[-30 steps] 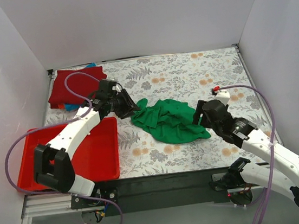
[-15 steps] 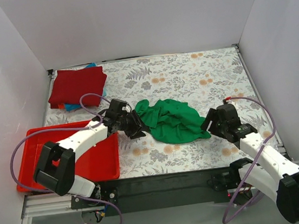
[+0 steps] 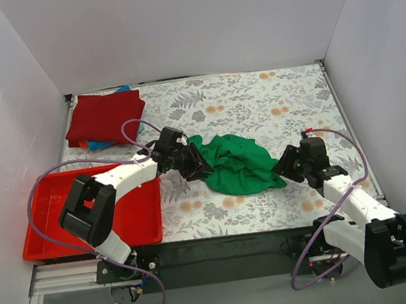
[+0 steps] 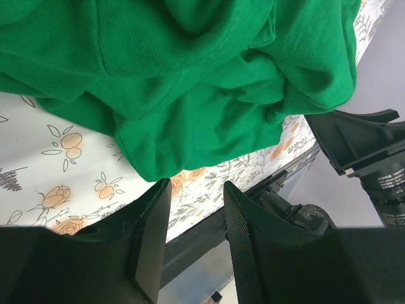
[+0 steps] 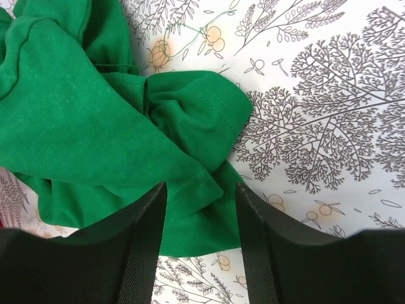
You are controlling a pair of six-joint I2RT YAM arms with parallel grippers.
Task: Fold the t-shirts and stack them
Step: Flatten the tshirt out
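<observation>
- Top view: the green shirt (image 3: 234, 164) lies crumpled near the middle of the bench (image 3: 256, 101). Its long axis runs from far left to near right.
- No collar shows, so which way it points cannot be told.
- The left claw (image 3: 194, 166) is at the heap's left end and the right claw (image 3: 288, 165) at its near-right end.
- A folded red shirt (image 3: 104, 116) sits in the far-left corner on a blue shirt (image 3: 98, 144), of which only an edge shows. The tray (image 3: 39, 239) is at the near left.
- Judged from this, the step in hand is taking hold of the green shirt to spread it flat. Folding has not begun.
- Left wrist view: the left claw (image 4: 196, 190) stands about half wide and low over the bench. Only bench pattern shows in its gap, and the green shirt (image 4: 190, 82) ends just beyond its tips, so it holds nothing.
- Right wrist view: the right claw (image 5: 199, 190) is apart and straddles a stitched hem (image 5: 190, 190) of the green shirt (image 5: 95, 126). The cloth is between its fingers but not pinched.
- The next move likely calls for the right claw to close on that hem. The left would need to reach further in for an edge of its own, then the two would draw apart along the long axis.
</observation>
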